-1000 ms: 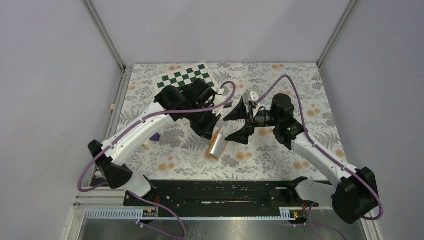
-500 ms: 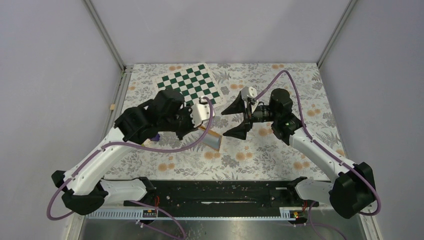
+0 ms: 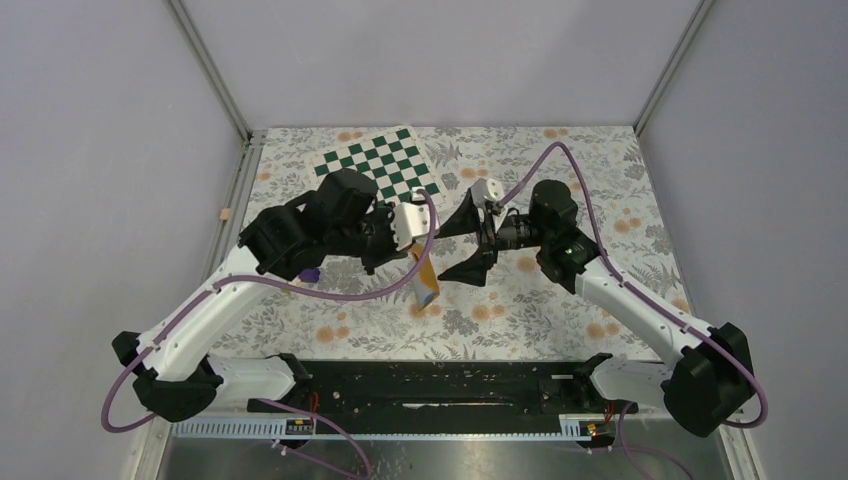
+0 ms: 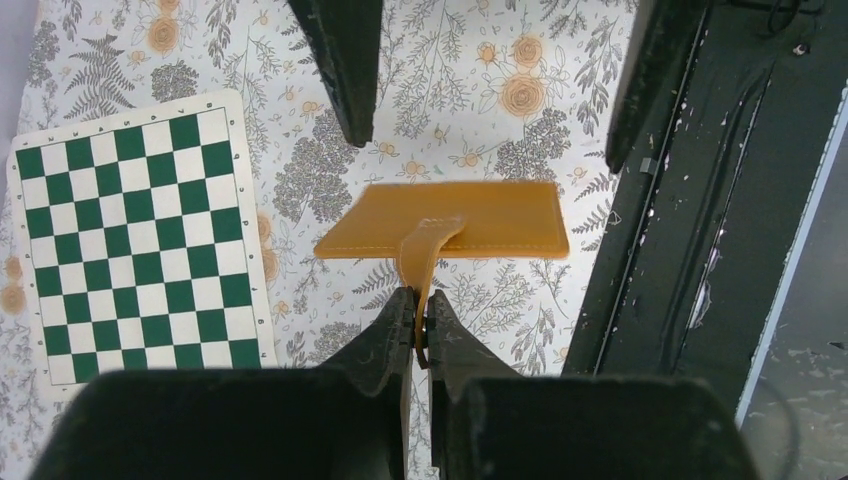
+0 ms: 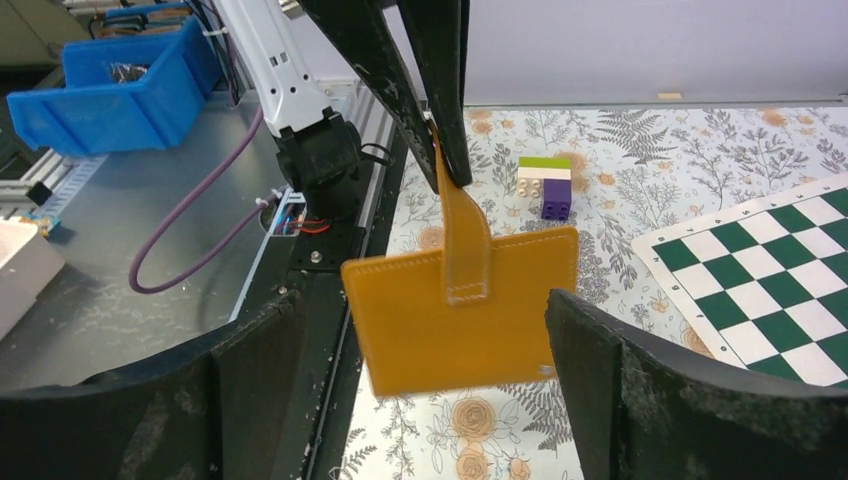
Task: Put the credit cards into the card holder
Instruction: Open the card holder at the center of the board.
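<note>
My left pincer (image 4: 419,318) was closed tight on the strap of the orange card holder (image 4: 480,225), which hung clear of the table in the middle of the frame. My right pincer (image 3: 445,257) gaped wide and held nothing, the holder just before its gap, untouched. The chessboard (image 4: 130,230) lay at left.

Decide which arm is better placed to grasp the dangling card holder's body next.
Probably right: the right gripper is open facing the card holder, while the left gripper is shut on its strap.
</note>
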You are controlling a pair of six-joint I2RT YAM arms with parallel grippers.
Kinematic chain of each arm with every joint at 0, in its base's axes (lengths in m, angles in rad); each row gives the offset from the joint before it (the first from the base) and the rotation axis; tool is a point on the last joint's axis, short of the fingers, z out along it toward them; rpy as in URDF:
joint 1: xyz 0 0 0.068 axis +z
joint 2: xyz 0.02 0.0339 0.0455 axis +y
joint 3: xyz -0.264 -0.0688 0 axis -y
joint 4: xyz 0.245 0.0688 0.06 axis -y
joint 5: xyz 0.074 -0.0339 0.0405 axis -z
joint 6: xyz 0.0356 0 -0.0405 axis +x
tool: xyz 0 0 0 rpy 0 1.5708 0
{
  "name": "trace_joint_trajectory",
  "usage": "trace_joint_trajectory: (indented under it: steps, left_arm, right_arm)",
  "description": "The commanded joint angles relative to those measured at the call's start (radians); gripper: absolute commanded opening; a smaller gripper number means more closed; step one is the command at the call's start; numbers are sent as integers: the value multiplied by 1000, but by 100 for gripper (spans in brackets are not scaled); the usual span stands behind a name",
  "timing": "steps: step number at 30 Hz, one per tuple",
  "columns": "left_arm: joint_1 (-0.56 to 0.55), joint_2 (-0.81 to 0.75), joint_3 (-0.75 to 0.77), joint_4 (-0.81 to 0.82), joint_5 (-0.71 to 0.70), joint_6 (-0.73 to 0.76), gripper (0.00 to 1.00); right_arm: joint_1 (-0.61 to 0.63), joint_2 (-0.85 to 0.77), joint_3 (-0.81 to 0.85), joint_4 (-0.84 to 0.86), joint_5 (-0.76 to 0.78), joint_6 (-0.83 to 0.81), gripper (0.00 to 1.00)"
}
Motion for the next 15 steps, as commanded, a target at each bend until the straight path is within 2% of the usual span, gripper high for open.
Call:
trace_joint_trajectory:
  steps: [1,7,12,15]
  left_arm:
    - [-2,14,74,58,13,-41,0]
    - [-2,49,114,58,-7,-93,0]
    - [-3,80,157,37,-17,-137,0]
    - [-2,97,183,19,-21,-166,0]
  right_arm:
    - [15,-68,-4,11,56,69,94]
    - [90,-106,-29,-147,223,-79,99]
    - [120,-100,-13,-210,318,-119,99]
    - [153,-96,-7,-234,426,-130,99]
